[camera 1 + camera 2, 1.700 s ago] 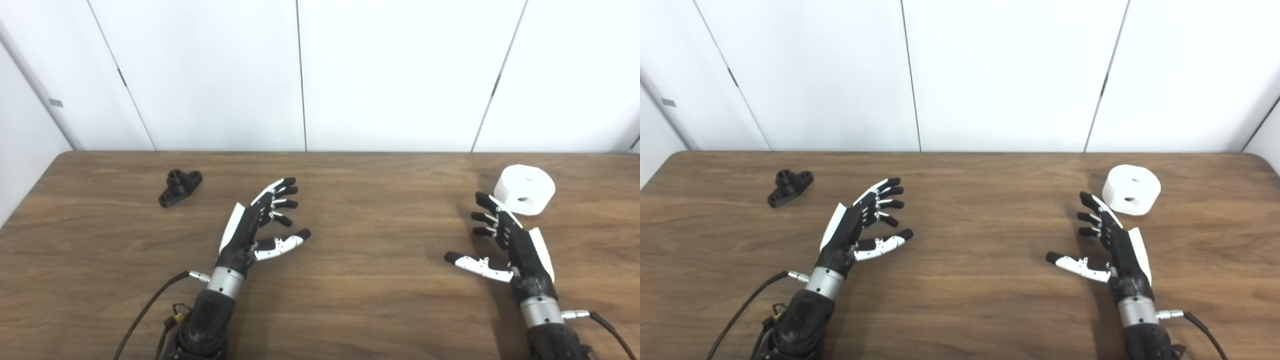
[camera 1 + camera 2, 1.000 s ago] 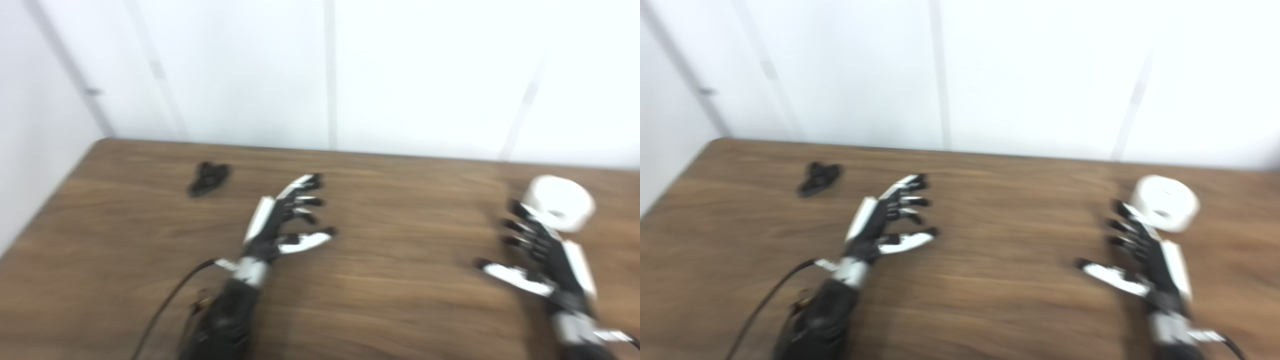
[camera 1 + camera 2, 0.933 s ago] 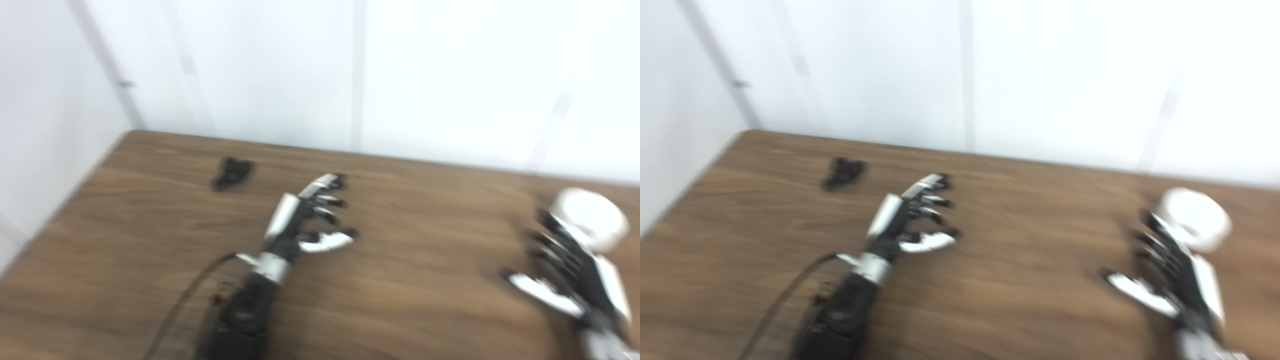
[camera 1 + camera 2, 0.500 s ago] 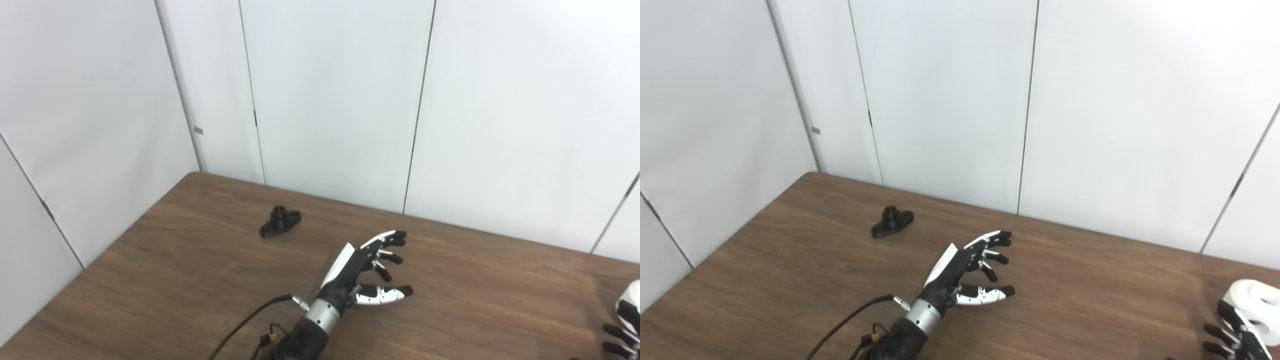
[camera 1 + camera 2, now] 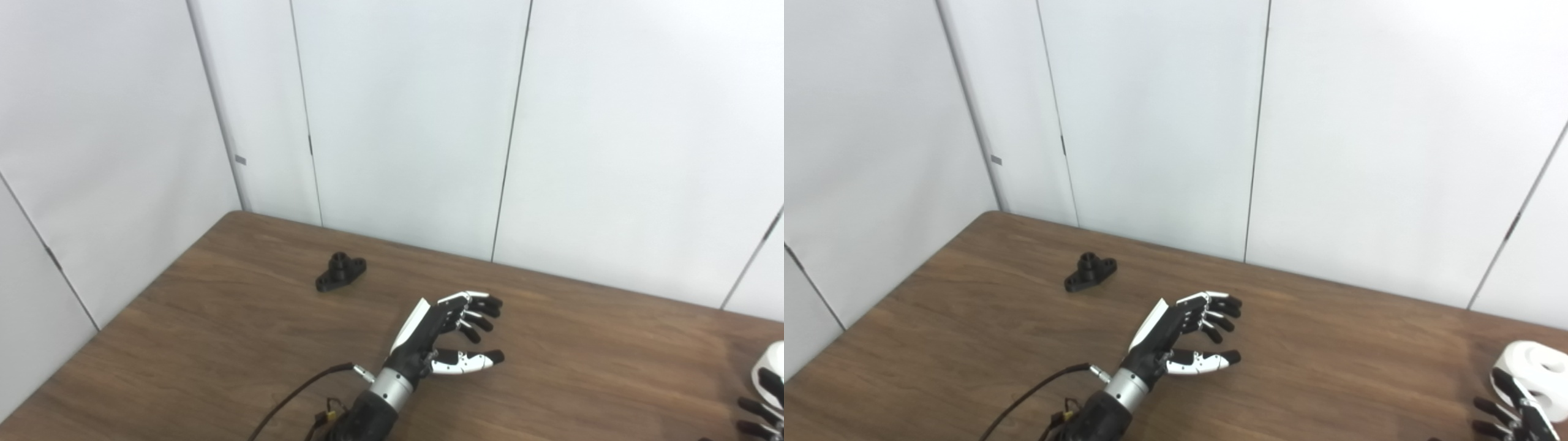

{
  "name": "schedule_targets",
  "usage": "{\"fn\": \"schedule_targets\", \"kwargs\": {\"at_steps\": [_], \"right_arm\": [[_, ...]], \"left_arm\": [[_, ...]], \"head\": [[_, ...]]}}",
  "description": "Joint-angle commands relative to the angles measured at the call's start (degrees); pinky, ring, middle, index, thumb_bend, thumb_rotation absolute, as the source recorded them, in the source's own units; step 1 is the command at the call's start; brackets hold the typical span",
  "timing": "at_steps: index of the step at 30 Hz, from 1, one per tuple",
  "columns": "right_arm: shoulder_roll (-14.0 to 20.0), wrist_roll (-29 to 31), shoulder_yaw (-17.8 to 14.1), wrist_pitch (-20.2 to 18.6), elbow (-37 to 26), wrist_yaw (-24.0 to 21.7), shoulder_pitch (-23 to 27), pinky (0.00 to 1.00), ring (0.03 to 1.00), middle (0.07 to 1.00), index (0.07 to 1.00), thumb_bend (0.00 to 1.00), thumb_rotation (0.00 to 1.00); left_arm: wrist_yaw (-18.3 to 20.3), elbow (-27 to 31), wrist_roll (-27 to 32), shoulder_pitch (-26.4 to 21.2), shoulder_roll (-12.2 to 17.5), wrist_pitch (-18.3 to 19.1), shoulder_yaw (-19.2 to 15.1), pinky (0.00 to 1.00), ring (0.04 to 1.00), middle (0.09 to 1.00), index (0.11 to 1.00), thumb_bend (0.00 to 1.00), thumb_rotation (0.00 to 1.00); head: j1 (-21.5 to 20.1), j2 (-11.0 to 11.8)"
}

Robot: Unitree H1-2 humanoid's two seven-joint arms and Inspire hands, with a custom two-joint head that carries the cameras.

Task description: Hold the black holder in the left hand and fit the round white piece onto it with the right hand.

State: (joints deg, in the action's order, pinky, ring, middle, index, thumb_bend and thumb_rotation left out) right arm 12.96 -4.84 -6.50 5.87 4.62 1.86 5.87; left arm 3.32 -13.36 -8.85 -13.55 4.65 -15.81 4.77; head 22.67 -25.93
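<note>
The small black holder (image 5: 340, 272) lies on the wooden table (image 5: 233, 318) near its far left corner, untouched. My left hand (image 5: 446, 334) hovers to its right, well short of it, open with fingers slightly curled and thumb out, holding nothing. The round white piece (image 5: 1536, 369) sits at the far right edge of the picture, partly cut off. My right hand (image 5: 1514, 404) shows only as spread fingertips in the bottom right corner, just in front of the white piece, open and empty.
White wall panels (image 5: 398, 122) stand behind the table and along its left side. A dark cable (image 5: 294, 398) runs from my left wrist toward the bottom edge. The table's left edge (image 5: 110, 331) runs diagonally.
The camera has swung left and up, pushing the right hand and white piece to the picture's edge. In the last half second my left hand's fingers curled in a little.
</note>
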Motion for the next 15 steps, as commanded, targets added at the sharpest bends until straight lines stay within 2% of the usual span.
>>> {"fn": "schedule_targets", "kwargs": {"at_steps": [1, 2, 3, 5, 10, 13, 15], "right_arm": [[1.1, 0.6, -0.5, 1.0, 0.3, -0.3, 1.0, 0.65, 0.774, 0.909, 0.867, 0.72, 0.03], [1.1, 0.7, -0.6, 1.2, 0.5, -0.3, 1.1, 0.64, 0.772, 0.909, 0.866, 0.72, 0.03], [1.2, 0.7, -0.6, 1.0, 0.5, -0.4, 1.1, 0.63, 0.771, 0.911, 0.865, 0.72, 0.03], [1.3, 1.0, -0.6, 1.0, 0.5, -0.6, 1.1, 0.61, 0.77, 0.917, 0.863, 0.71, 0.03], [1.5, 1.6, -0.8, 1.4, 0.9, -0.9, 1.3, 0.58, 0.766, 0.93, 0.864, 0.71, 0.03], [1.5, 1.7, -0.8, 0.7, 0.6, -0.9, 1.3, 0.58, 0.762, 0.923, 0.864, 0.72, 0.03], [1.6, 1.8, -0.7, 0.9, 0.8, -0.9, 1.3, 0.58, 0.761, 0.923, 0.863, 0.72, 0.02]], "left_arm": [[0.9, 0.9, 0.8, 1.0, 2.0, 0.5, -0.5, 0.52, 0.611, 0.673, 0.661, 0.7, 0.0], [1.3, 1.8, 0.1, 0.5, 3.3, 1.7, -0.7, 0.51, 0.604, 0.664, 0.647, 0.7, 0.0], [1.8, 2.4, -0.8, -0.1, 4.8, 2.4, -0.9, 0.53, 0.612, 0.648, 0.556, 0.59, 0.02], [2.7, 3.5, -1.6, -1.0, 7.0, 4.0, -1.3, 0.53, 0.613, 0.64, 0.509, 0.53, 0.04], [3.1, 7.2, -3.4, -1.8, 10.6, 9.5, -2.3, 0.47, 0.574, 0.639, 0.497, 0.52, 0.05], [2.6, 9.2, -3.6, -2.0, 11.9, 12.2, -3.6, 0.55, 0.669, 0.695, 0.498, 0.52, 0.04], [1.6, 9.2, -4.3, -2.2, 12.8, 11.5, -4.4, 0.61, 0.696, 0.708, 0.498, 0.52, 0.04]], "head": [[0.0, -0.1], [0.2, -0.3], [0.4, -0.3], [0.6, -0.4], [0.9, -0.3], [1.2, -0.5], [1.3, -0.6]]}}
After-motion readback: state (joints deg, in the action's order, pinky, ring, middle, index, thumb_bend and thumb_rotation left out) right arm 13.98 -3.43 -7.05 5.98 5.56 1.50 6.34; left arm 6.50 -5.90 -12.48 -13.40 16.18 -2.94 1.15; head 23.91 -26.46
